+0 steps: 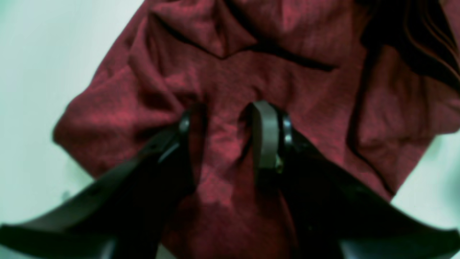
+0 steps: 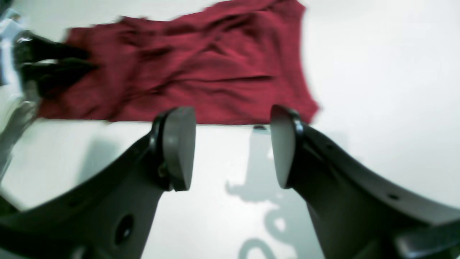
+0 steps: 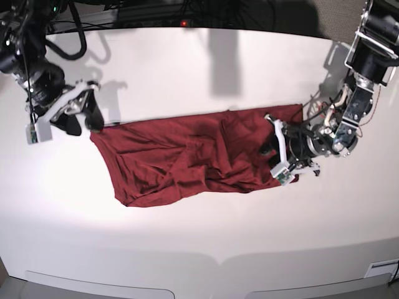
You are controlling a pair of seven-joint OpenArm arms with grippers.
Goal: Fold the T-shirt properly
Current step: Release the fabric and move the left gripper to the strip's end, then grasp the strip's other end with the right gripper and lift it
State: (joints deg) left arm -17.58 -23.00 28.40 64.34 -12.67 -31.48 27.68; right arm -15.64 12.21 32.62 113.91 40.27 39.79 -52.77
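Left gripper (image 1: 230,122) is part open on the crumpled maroon knit T-shirt (image 3: 187,162) on the white table (image 3: 206,243) — close, then lift slowly, keep tension; right gripper (image 2: 230,144), farther off, gapes empty beside the far hem — grab that edge first

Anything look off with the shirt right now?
The shirt lies bunched and wrinkled on the table, not flat. The left claw rests part open on the cloth at one end; the right claw hangs open beside the other.
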